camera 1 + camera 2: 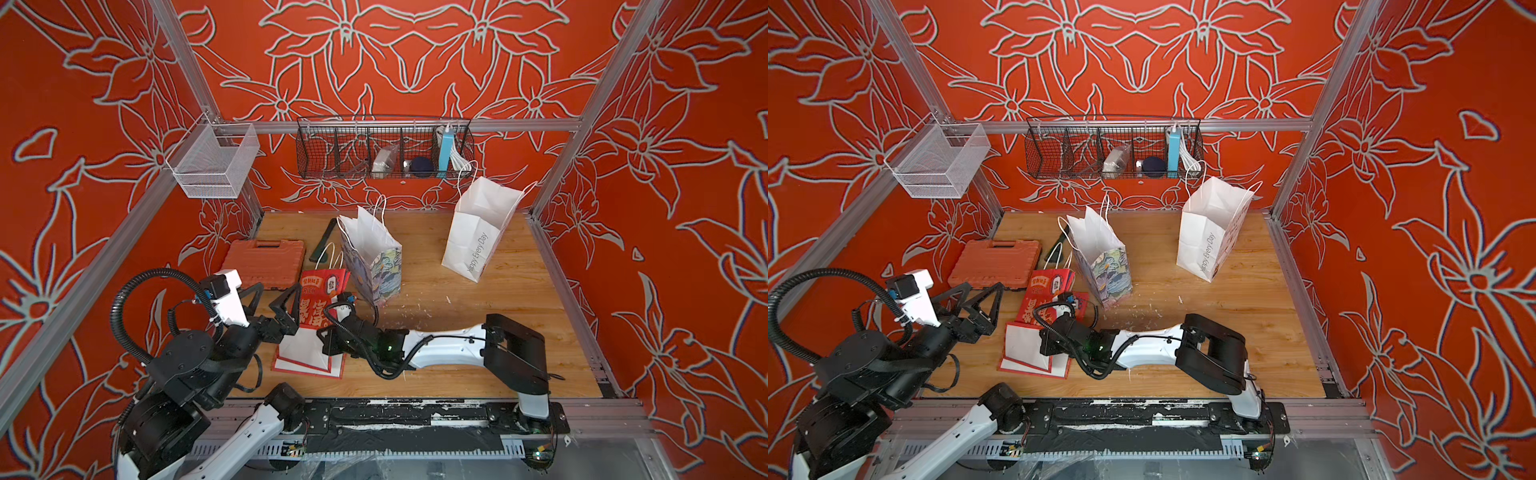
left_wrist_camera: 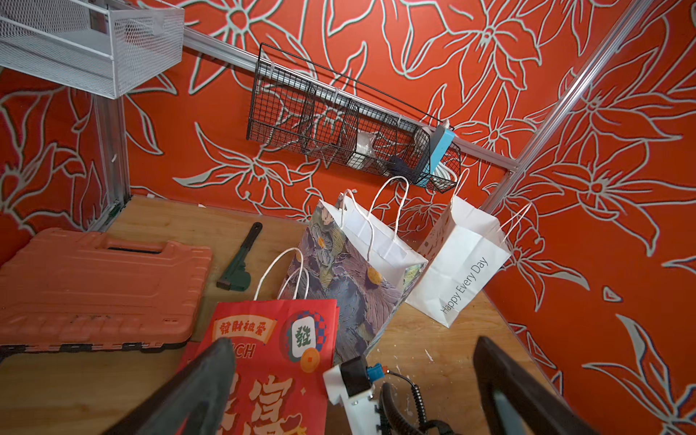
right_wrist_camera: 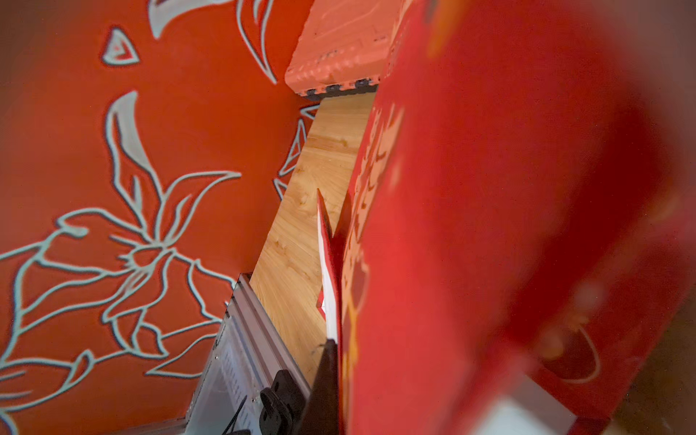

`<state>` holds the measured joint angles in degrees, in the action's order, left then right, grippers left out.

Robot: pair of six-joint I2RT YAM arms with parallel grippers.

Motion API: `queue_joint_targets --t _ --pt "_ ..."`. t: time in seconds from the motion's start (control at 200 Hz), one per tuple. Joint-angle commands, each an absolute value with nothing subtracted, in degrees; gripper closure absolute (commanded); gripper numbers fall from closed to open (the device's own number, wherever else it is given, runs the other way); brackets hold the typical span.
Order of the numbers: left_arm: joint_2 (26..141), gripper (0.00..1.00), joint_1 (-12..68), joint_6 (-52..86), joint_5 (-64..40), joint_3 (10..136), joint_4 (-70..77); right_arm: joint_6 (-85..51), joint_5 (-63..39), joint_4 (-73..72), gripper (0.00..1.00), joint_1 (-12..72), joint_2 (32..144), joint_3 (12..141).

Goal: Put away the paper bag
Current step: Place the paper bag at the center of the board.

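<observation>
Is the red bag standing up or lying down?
Neither. In a top view the red bag is held up by the right gripper, unlike the flowery bag standing open beside it.

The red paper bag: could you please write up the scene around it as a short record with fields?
target: red paper bag, held up over the table
left gripper: open, holding nothing, high above the table
right gripper: shut, apparently pinching the bag
other bags: floral bag and white bag, upright, further back
beside target: orange tool case
</observation>
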<state>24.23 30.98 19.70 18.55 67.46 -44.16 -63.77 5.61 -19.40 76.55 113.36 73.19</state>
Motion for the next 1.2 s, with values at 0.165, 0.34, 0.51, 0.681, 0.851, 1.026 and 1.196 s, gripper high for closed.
queue_joint_targets --t 0.165,0.34,0.51,0.681,0.851,1.026,1.196 --pt "20.25 0.03 30.99 23.65 25.52 65.37 -44.12 -70.78 10.27 -17.11 1.0 78.19 118.29 76.6" --pt "20.95 0.03 30.94 25.78 24.78 64.73 -45.35 -68.38 13.51 -11.93 1.0 78.16 118.25 76.84" --pt "21.24 0.03 30.98 27.65 23.91 63.13 -44.44 -66.15 15.21 -7.36 0.75 77.88 118.06 77.01" --pt "21.15 0.03 30.99 29.2 23.56 61.72 -44.29 -63.5 18.67 -1.43 0.5 78.05 117.31 78.3" --pt "21.55 0.03 30.94 29.84 23.12 60.86 -44.47 -61.41 22.76 0.48 0.31 78.34 114.27 75.72" --pt "22.34 0.03 30.95 30.85 22.09 59.01 -43.39 -55.93 26.98 0.44 0.16 79.34 107.53 70.11" --pt "23.62 0.03 30.94 31.5 20.28 57.02 -41.6 -44.06 23.44 -13.35 0.2 80.16 91.19 53.65"
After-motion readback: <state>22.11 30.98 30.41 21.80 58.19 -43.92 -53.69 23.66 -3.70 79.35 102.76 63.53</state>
